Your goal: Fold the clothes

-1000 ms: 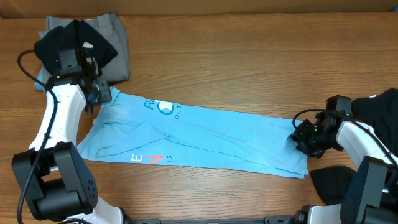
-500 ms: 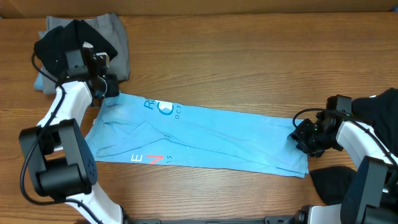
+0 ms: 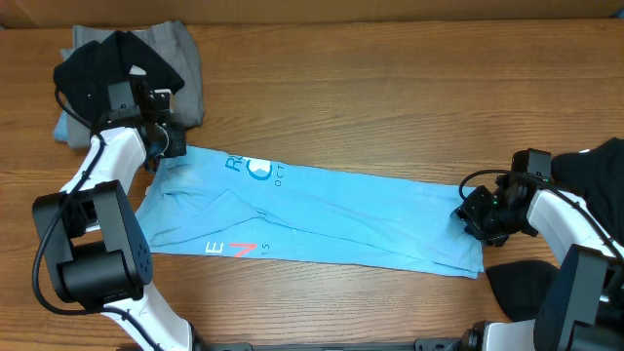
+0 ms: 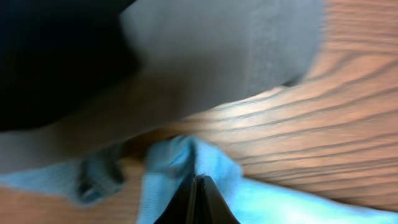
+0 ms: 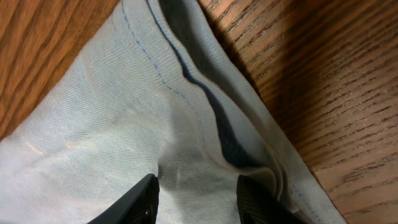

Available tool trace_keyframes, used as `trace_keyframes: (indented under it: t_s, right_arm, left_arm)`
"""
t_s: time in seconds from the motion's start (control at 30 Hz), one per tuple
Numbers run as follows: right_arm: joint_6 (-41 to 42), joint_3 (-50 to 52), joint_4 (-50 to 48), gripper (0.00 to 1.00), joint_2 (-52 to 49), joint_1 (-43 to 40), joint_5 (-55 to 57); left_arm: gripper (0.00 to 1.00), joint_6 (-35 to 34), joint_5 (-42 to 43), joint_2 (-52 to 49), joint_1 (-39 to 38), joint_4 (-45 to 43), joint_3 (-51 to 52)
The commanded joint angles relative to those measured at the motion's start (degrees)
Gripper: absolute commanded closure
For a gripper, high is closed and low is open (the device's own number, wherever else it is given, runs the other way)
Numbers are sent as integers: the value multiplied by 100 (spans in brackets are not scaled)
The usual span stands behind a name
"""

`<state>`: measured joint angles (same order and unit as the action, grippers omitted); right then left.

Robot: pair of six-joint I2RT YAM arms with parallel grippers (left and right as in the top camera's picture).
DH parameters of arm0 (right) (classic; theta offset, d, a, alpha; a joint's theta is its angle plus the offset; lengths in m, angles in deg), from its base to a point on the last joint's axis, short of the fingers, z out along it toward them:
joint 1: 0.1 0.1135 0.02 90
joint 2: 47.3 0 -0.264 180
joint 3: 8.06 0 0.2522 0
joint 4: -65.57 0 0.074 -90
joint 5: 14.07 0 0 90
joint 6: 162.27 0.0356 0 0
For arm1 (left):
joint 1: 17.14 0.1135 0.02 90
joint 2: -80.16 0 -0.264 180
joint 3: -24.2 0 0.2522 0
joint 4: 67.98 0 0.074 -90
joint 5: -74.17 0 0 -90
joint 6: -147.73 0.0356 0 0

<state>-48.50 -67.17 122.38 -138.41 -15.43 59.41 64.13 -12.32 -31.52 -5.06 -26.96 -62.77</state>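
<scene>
Viewing overhead: sky-blue T-shirt (image 3: 322, 219) spread as a long narrow band across the wooden tabletop (image 3: 390, 88), lettering toward the left end.
Left hand (image 3: 168, 144): at the band's far left corner, just beside a grey garment (image 3: 185, 68) with a black garment (image 3: 112, 68) heaped partly over it.
Right hand (image 3: 480, 214): set on the band's right end, with another dark garment (image 3: 600, 161) behind that arm.
Left wrist view: left hand (image 4: 198, 190) clenched tight, pinching a small bunch of the sky-blue T-shirt (image 4: 177, 158) peaked up off the tabletop. Grey garment (image 4: 217, 43) and black garment (image 4: 56, 50) close beyond. Too blurred to tell whether touching the pinch.
Right wrist view: right hand (image 5: 196, 199) released, fingers (image 5: 137, 202) apart over flat sky-blue cloth, nothing gathered between. Stitched hem (image 5: 149, 68) and layered edge running diagonally, bare tabletop (image 5: 311, 74) beyond.
Handling, judged: soft, light, limp. No stiffness to carry a fold, so likely to sag and drag between two holds. Not fragile.
Where to hold, judged: corners and hemmed edges, through all layers at once. Surer bite on the thicker seam than on single cloth.
Risk, judged: left pinch possibly catching the top layer only, and layers prone to sliding apart on lifting.
</scene>
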Motion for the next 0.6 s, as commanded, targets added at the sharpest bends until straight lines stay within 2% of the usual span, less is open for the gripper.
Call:
trace_keyframes:
  t_s: [0.0,0.27,0.33,0.43,0.57]
  right_arm:
    - [33,66,-35,56,136,-11,35]
    - [33,66,-37,56,136,-13,35]
    - [33,66,-37,56,136,-13,35]
    - [33,66,-37,56,136,-13,35]
    - [33,66,-35,56,136,-13,35]
  left_arm:
    - [96,-90,-739,-72,136,26,7]
    - [96,-608,-798,-72,400,-15,-7]
    - [93,-656,-793,-70,433,-13,-15]
    - [80,-664,-793,-66,450,-2,-20]
    - [55,-791,-787,83,450,131,-83]
